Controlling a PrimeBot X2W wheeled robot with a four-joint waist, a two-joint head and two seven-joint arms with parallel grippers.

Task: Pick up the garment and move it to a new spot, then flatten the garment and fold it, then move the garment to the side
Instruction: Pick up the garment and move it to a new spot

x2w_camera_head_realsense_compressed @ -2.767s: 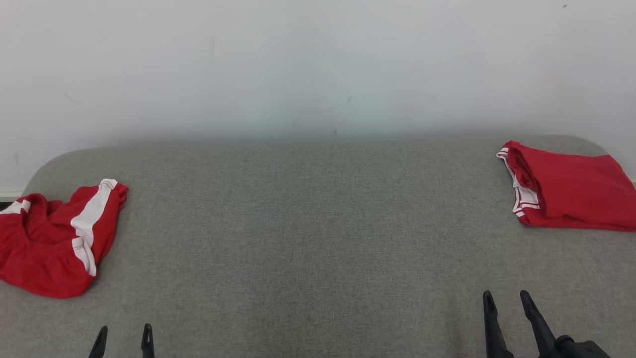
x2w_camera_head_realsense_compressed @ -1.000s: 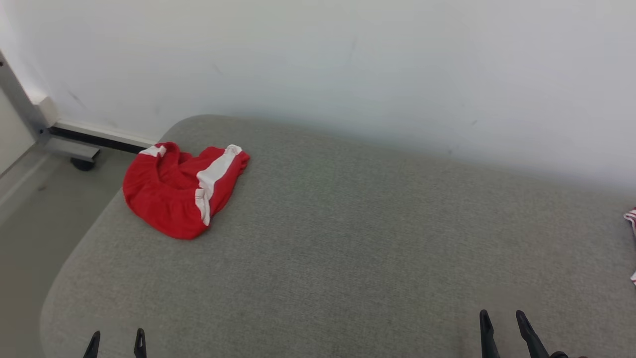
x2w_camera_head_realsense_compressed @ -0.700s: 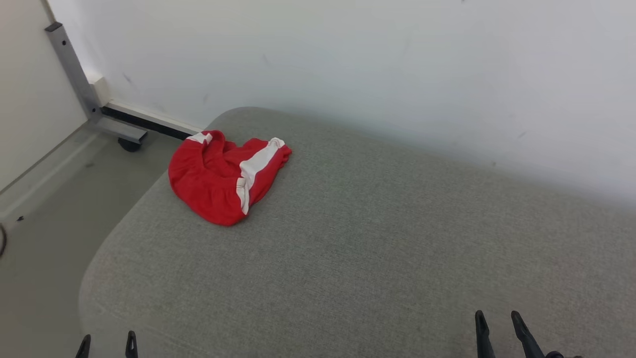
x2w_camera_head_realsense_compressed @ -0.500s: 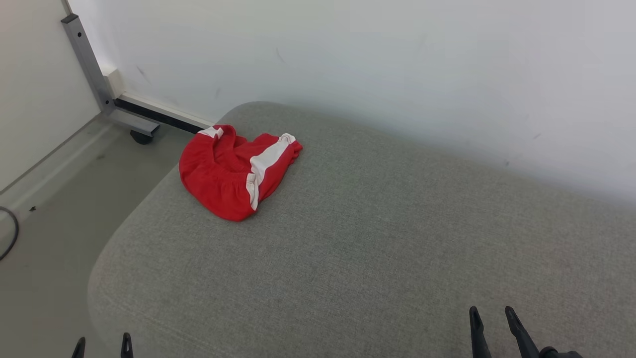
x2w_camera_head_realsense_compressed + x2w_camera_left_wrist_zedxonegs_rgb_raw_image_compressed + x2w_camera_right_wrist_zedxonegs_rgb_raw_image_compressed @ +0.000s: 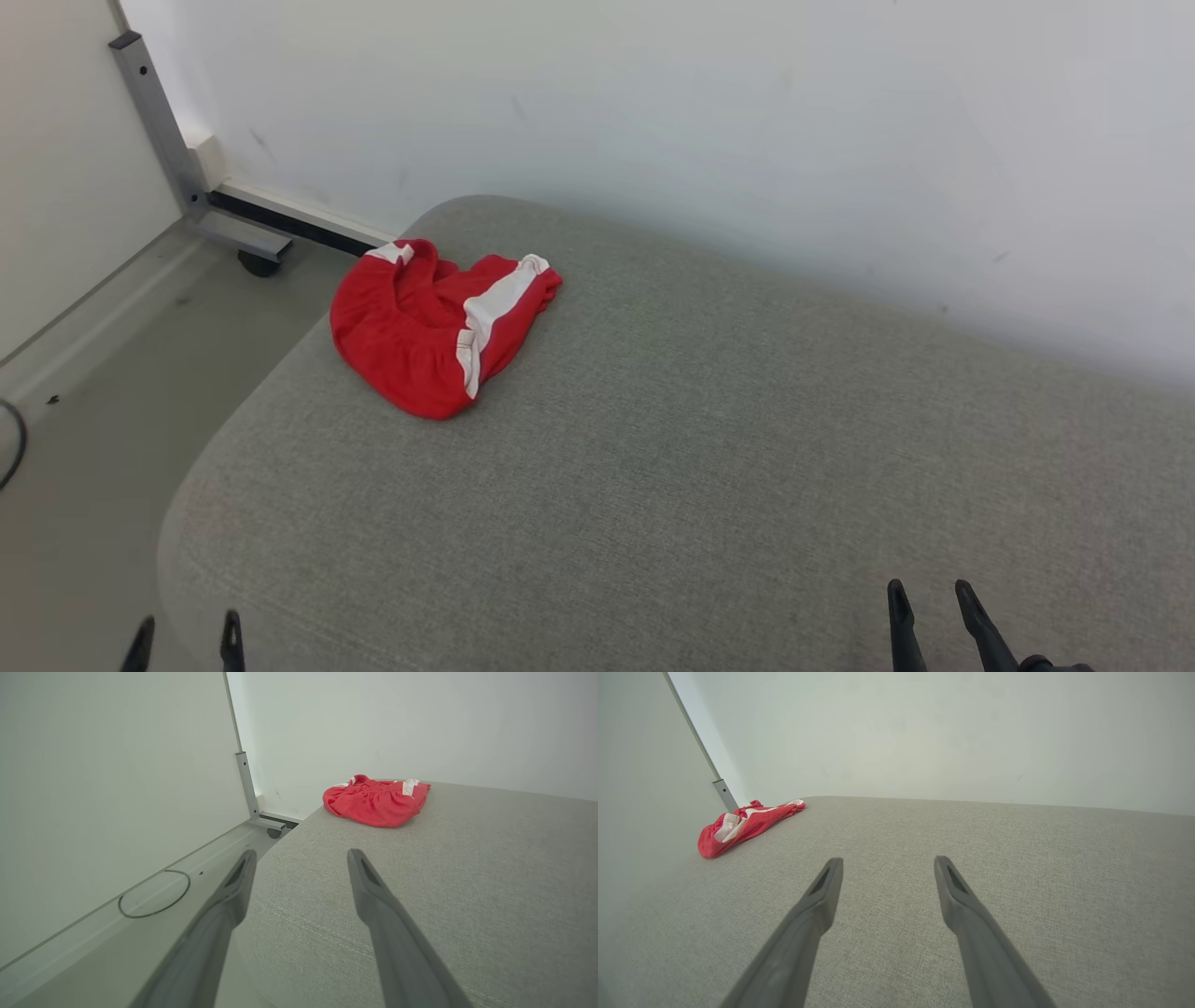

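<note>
Frankly, nothing of the job was done yet. Nearest me, my left gripper (image 5: 184,644) hung at the near left corner of the grey padded top (image 5: 700,448). Its two fingers were spread wide and held nothing, one over the cloth and one out past the edge above the floor (image 5: 84,373). My right gripper (image 5: 924,611) sat over the near edge further right, likewise spread and empty. The garment (image 5: 439,322), red with white side stripes and looking like shorts, lay crumpled in a heap by the far left corner. It was close to the left edge and well apart from both grippers. It rested straight on the cloth, in no basket or bin. Beyond that corner stood a metal post (image 5: 154,121) on a castor (image 5: 250,266), against the pale wall (image 5: 747,112). By my reckoning the pick-up came first, then the move, the flattening, the fold and the setting aside: all of it left to do.
</note>
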